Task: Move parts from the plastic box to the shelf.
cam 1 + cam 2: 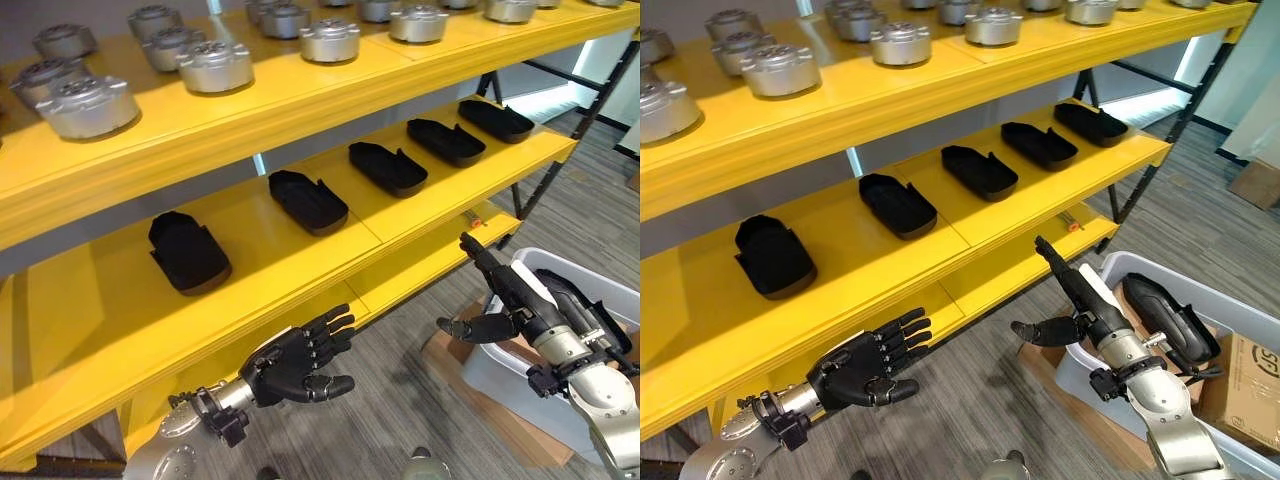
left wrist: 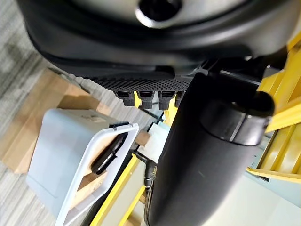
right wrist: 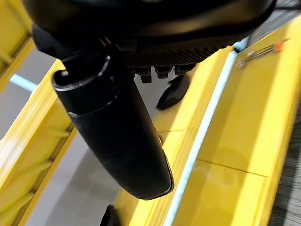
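Observation:
Several black moulded parts (image 1: 308, 200) lie in a row on the middle board of the yellow shelf (image 1: 420, 225). Low on the right stands the pale plastic box (image 1: 1140, 262) with another black part (image 1: 1170, 315) inside it; the left wrist view also catches this box (image 2: 61, 155). My right hand (image 1: 1080, 300) hovers over the box's near edge, open, fingers straight and pointing up at the shelf, thumb spread, holding nothing. In front of the lowest board my left hand (image 1: 295, 362) hangs open and empty, fingers relaxed.
Silver round housings (image 1: 213, 65) fill the top board. A small orange-tipped tool (image 1: 1072, 222) lies on the lower board. Flat cardboard (image 1: 450, 350) sits under the box and a carton (image 1: 1240, 390) inside it. Grey carpet stretches between my hands.

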Available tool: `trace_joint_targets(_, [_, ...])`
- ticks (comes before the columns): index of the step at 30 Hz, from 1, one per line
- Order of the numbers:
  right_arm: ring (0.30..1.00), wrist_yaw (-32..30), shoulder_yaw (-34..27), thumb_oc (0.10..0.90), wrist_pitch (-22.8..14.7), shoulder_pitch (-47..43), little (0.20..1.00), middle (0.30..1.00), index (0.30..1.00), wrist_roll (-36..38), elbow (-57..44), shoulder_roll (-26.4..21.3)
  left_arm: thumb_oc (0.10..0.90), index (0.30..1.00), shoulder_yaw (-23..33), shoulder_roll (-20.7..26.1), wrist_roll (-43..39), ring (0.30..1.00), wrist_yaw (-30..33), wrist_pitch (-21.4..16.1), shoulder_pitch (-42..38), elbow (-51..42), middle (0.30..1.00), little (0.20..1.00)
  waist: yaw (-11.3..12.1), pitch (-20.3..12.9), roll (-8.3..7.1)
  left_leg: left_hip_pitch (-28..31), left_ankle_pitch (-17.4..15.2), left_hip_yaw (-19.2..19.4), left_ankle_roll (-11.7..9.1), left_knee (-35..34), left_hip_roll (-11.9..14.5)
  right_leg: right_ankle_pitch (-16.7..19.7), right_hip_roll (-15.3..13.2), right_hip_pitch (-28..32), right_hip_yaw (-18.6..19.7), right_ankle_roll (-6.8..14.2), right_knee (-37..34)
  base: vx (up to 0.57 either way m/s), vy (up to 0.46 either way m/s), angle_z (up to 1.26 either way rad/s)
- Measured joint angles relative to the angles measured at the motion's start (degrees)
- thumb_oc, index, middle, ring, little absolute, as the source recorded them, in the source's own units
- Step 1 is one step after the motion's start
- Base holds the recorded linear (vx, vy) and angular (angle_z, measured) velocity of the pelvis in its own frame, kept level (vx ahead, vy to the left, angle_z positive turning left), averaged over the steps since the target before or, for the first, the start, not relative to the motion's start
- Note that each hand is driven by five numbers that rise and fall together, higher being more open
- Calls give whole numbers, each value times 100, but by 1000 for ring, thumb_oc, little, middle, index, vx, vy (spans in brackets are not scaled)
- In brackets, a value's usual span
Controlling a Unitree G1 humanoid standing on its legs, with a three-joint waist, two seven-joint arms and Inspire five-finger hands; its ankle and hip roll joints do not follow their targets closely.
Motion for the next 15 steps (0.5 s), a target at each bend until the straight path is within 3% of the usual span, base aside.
trace_joint_targets(4, [1000, -628, -9, 900, 31, 200, 1000, 1000, 1000, 7, 199, 279, 900, 1000, 28, -365, -109, 1000, 342, -186, 84, -1, 1000, 1000, 7, -44, -42, 127, 48, 160, -65, -130, 39, -6, 64, -85, 80, -23, -14, 6, -107, -19])
trace_joint_targets(8, [1000, -1810, -481, 900, 821, 217, 1000, 1000, 1000, 962, 898, 1177, 900, 1000, 33, -546, -109, 1000, 600, -270, 237, -4, 1000, 1000, -17, -107, -107, 127, 54, 402, -70, -196, 102, -4, 117, -340, 146, -36, 59, -16, -91, -29])
trace_joint_targets(12, [1000, -2326, -418, 900, 1276, 222, 1000, 1000, 1000, 1219, 1280, 1379, 900, 1000, -31, -551, -598, 1000, 625, -257, 232, -7, 1000, 1000, -233, -107, -66, 187, 78, 578, -107, -197, 112, 34, 135, -409, 214, -6, 81, 36, -23, -22])
trace_joint_targets(15, [1000, -2546, -314, 900, 1273, 203, 1000, 1000, 1000, 1198, 1379, 1393, 900, 1000, -67, -536, -802, 1000, 634, -269, -77, -7, 1000, 1000, -309, -110, -21, 348, 43, 708, -122, -198, 125, 27, 206, -396, 350, -14, 57, 90, -10, -25])
